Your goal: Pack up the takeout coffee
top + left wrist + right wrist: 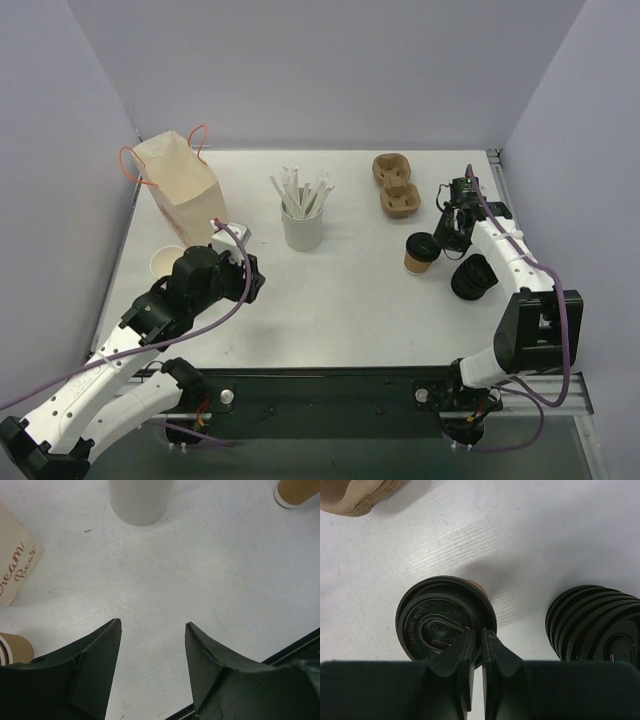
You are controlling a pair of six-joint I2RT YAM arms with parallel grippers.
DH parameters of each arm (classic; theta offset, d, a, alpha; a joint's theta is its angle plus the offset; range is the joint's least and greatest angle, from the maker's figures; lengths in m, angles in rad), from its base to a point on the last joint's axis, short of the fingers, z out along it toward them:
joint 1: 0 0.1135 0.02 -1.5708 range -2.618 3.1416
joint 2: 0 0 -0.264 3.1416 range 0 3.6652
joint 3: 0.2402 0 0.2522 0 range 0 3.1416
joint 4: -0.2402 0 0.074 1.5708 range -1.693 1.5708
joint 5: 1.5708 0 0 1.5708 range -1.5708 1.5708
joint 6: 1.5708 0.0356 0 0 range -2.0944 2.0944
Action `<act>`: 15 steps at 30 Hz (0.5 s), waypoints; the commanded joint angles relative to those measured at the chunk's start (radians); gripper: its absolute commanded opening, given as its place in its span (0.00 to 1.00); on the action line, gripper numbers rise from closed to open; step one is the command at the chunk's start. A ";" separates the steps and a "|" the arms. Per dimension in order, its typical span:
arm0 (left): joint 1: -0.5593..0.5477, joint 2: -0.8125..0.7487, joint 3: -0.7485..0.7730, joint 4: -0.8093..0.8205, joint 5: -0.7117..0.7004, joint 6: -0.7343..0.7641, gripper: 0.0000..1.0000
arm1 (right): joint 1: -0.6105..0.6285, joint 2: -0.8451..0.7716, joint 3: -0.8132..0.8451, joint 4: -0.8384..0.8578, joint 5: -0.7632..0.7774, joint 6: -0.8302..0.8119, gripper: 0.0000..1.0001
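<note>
Standing beside takeout coffee [432, 607], black lid stack [592, 622]

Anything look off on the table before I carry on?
The stack of lids stands upright just right of the coffee. Nothing looks spilled or damaged; the coffee stands upright with its lid on, and the bag stands too.
</note>
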 commanded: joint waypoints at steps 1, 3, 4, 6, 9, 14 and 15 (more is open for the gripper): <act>-0.004 -0.032 0.015 -0.003 -0.100 -0.023 0.63 | -0.005 -0.002 0.008 0.009 0.016 -0.008 0.13; -0.001 -0.025 0.053 -0.039 -0.192 -0.072 0.64 | -0.005 -0.020 0.008 0.007 0.021 -0.002 0.24; 0.002 0.000 0.079 -0.072 -0.217 -0.086 0.64 | -0.005 -0.043 0.011 0.004 0.016 0.000 0.32; 0.007 0.035 0.167 -0.109 -0.304 -0.094 0.63 | -0.005 -0.068 0.020 -0.014 0.002 -0.002 0.40; 0.022 0.113 0.313 -0.161 -0.430 -0.071 0.63 | -0.003 -0.131 0.023 -0.046 -0.031 0.000 0.52; 0.110 0.259 0.545 -0.155 -0.414 0.004 0.67 | 0.023 -0.256 -0.003 -0.063 -0.105 -0.006 0.55; 0.130 0.282 0.575 -0.152 -0.397 0.013 0.67 | 0.030 -0.272 -0.007 -0.063 -0.116 -0.008 0.55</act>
